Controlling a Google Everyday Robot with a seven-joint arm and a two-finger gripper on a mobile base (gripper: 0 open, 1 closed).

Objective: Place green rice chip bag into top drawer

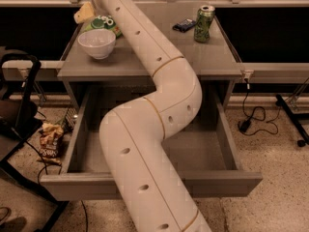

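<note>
The green rice chip bag [104,23] lies at the back left of the cabinet top, just behind a white bowl [97,42], and the arm partly covers it. The top drawer [227,180] is pulled wide open below the top. Its inside is bare apart from my arm crossing over it, and its handle is hidden. My white arm rises from the bottom of the view over the drawer to the back left corner. My gripper [85,12] shows as a pale yellowish tip just left of and above the bag.
A green drink can [203,23] stands at the back right of the grey cabinet top [207,64], with a dark flat packet [184,25] beside it. A brown-and-orange snack bag [49,142] lies on the floor left of the drawer. A black frame [21,110] stands at the left, and cables lie on the right.
</note>
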